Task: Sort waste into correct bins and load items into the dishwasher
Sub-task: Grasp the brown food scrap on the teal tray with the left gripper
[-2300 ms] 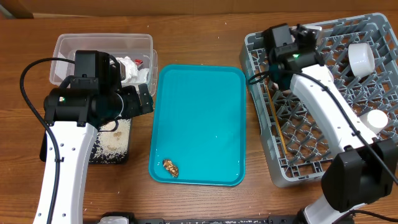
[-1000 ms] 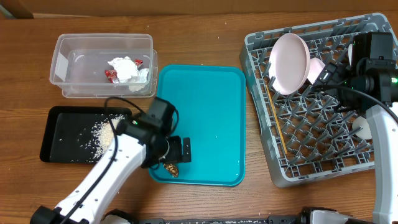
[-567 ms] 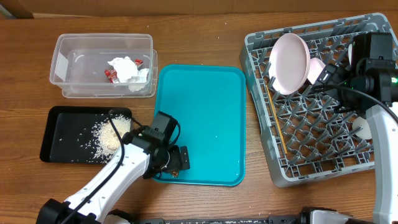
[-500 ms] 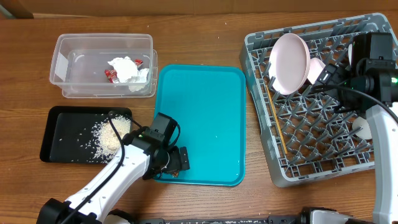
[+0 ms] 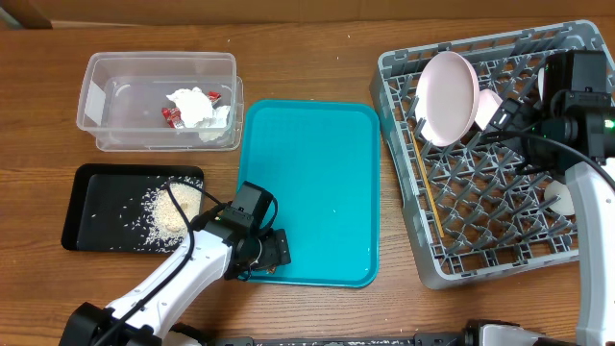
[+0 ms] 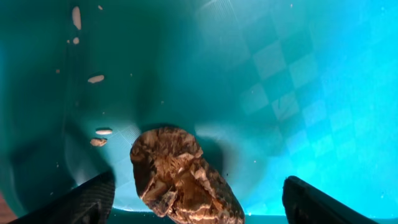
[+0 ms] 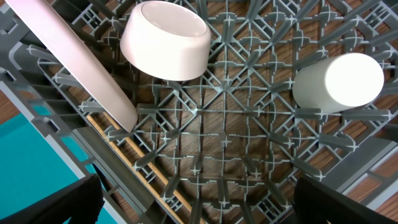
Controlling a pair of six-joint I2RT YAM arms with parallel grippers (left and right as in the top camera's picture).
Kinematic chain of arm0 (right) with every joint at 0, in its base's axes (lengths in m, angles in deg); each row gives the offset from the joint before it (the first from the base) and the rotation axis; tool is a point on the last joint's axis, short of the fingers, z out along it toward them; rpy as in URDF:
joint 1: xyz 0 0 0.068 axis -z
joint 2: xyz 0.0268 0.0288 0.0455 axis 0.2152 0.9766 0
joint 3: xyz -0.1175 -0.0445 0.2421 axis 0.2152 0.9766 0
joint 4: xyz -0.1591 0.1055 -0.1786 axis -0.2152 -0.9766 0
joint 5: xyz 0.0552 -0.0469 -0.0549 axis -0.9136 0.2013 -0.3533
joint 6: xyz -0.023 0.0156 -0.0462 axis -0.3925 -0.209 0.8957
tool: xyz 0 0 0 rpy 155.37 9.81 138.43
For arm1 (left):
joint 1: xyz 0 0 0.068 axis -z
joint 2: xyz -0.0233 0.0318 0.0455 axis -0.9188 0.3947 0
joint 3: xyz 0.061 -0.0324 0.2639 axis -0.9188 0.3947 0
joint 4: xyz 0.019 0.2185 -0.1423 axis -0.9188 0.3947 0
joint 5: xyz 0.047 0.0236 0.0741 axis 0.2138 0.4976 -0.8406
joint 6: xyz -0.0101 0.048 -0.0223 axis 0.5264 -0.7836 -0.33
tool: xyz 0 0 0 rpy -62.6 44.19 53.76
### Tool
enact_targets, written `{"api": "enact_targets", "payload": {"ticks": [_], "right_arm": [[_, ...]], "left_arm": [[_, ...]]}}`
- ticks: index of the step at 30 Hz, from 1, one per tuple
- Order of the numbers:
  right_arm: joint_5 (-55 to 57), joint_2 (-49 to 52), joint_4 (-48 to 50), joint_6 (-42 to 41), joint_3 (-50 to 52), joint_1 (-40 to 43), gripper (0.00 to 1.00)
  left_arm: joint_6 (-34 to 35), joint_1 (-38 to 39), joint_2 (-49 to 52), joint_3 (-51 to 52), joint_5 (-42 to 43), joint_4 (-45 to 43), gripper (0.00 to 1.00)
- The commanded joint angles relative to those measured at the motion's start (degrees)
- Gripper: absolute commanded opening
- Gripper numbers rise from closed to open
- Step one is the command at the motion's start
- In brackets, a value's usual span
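Looks like a robotics lab bench dressed up as a kitchen clean-up station: it's one plain wood-grain surface (image 5: 317, 58) with the white left arm (image 5: 163, 288) coming in at the lower left and the right arm (image 5: 591, 192) at the right edge, both trailing black cables. The kitchen part is a grey dish rack (image 5: 500, 272) on the right, a teal tray (image 5: 317, 163) in the centre, a clear tub (image 5: 125, 106) upper left and a black tray (image 5: 96, 202) just below it.

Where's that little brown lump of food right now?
Seen from the left wrist, the brown lump lies in the teal tray's near-left corner, between the left tool's open fingers.
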Motion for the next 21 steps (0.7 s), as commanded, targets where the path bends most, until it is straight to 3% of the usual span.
{"api": "enact_targets", "payload": {"ticks": [1, 21], "right_arm": [[-0.1, 0.1, 0.0, -0.1, -0.1, 0.1, 1.00], [-0.1, 0.1, -0.3, -0.1, -0.1, 0.1, 1.00]], "left_arm": [[1.1, 0.3, 0.6, 0.6, -0.8, -0.5, 0.84], [1.1, 0.3, 0.6, 0.6, -2.1, -0.6, 0.47]]}}
